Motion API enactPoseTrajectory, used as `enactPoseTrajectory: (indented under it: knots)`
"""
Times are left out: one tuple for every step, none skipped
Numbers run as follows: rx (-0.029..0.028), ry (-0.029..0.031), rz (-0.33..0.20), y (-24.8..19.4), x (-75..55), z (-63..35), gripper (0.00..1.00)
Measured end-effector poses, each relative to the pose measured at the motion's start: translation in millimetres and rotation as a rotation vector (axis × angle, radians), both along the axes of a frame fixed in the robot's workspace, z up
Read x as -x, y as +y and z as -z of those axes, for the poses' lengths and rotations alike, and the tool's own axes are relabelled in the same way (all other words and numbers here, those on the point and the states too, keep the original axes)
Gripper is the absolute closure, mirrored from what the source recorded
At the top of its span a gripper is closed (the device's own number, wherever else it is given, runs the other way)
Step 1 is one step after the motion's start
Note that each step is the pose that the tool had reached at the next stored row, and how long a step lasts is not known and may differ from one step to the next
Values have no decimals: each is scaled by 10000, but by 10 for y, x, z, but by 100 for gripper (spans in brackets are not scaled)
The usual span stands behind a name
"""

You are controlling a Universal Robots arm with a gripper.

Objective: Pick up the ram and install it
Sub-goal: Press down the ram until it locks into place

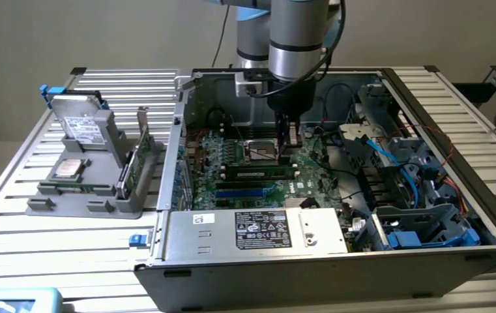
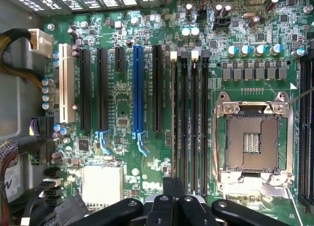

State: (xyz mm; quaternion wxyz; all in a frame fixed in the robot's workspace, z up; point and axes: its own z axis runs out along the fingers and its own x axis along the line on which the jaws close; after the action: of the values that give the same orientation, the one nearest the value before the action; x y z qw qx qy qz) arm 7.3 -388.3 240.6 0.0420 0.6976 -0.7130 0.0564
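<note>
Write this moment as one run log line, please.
end effector: shut, low over motherboard beside CPU socket | ram: appears seated among memory slots | case: open

robotics lab: open pc case [image 1: 335, 261] on slatted workbench [image 1: 21, 215]

1. One open computer case [image 1: 257, 274] on the slatted table [image 1: 21, 215].
2. One gray holder tray [image 1: 83, 202] near the table's edge.
3. One motherboard [image 2: 162, 152]; one CPU socket [image 2: 252, 140]; one blue slot [image 2: 138, 88].
4. One gripper [image 2: 172, 199].

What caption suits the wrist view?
Shut gripper poised above the motherboard's memory slots, beside the empty processor socket.
</note>
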Motion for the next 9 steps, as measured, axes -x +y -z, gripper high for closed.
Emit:
enactPoseTrajectory:
  knots:
    - [-20,0,2,0,1,8,89]
    - [-29,0,4,0,5,17,89]
    - [-37,1,4,0,6,25,89]
    - [-42,1,4,-1,9,30,89]
    - [-44,2,4,-2,11,32,89]
    - [-47,1,7,-2,14,37,89]
    - [-48,1,10,-2,15,45,89]
    - [-47,1,12,-2,16,52,89]
    - [-47,1,14,-2,16,58,89]
